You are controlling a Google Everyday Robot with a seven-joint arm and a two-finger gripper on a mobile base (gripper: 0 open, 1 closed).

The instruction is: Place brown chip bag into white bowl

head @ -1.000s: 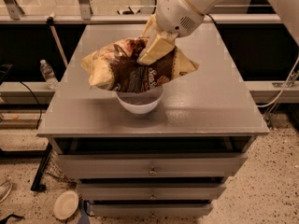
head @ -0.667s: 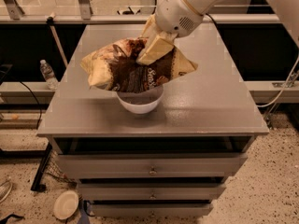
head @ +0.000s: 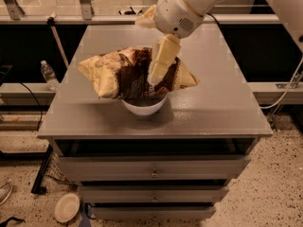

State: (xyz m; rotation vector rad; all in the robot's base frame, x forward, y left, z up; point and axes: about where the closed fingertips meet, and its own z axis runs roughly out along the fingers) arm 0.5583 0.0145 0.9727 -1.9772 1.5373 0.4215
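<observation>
Brown chip bag (head: 120, 74) sat on white bowl (head: 144, 108), overhanging both sides. Gripper (head: 152, 79) was open just above the bag's middle.

Cabinet (head: 218, 112): standing grey, drawers facing the camera.
Floor (head: 270, 193): showing pale and speckled.
Plate (head: 66, 207): lying on the floor, lower left.
Water bottle (head: 49, 74): standing left of the cabinet.
Gripper (head: 154, 79): hanging over the cabinet top.

Grey table (head: 222, 103), white bowl (head: 144, 108) standing on it toward the front, tool (head: 154, 79) just above the bowl.
</observation>
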